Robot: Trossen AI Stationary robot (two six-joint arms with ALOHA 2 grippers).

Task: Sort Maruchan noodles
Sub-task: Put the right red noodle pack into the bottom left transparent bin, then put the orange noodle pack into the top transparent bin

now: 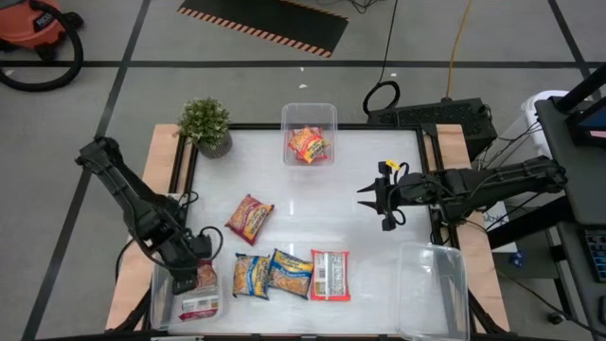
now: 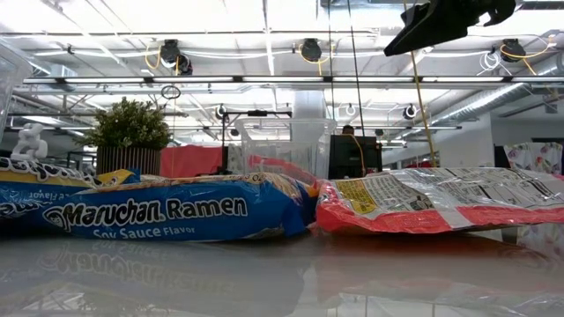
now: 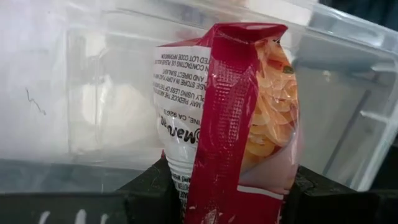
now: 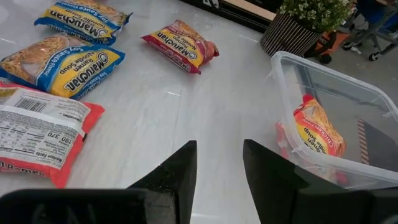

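Observation:
My left gripper (image 1: 194,272) (image 3: 230,196) is down in the clear bin (image 1: 161,301) at the table's near-left corner, shut on a red and white noodle packet (image 3: 224,106) (image 1: 200,301). My right gripper (image 1: 377,202) (image 4: 219,168) hovers open above bare table right of centre, touching nothing. Lying flat on the table are a red packet (image 1: 249,218) (image 4: 180,37), two yellow-blue packets (image 1: 252,275) (image 1: 289,273) and a red-orange packet (image 1: 329,275) (image 4: 37,130) with its printed back up. An orange packet (image 1: 308,145) (image 4: 317,130) lies in the far bin (image 1: 309,112). My left gripper pinches the red and white packet between its two fingers (image 3: 149,190), gripping the end nearest the wrist (image 3: 211,186). The packet stands on edge between them, its red back seam (image 3: 227,112) showing, and reaches forward past the fingertips inside the bin. Whether it rests on the bin's floor I cannot tell.
A third clear bin (image 1: 431,289) sits at the near-right corner with nothing showing in it. A potted plant (image 1: 205,123) stands at the far-left corner. Bare tabletop (image 1: 331,204) lies between the far bin and the row of packets.

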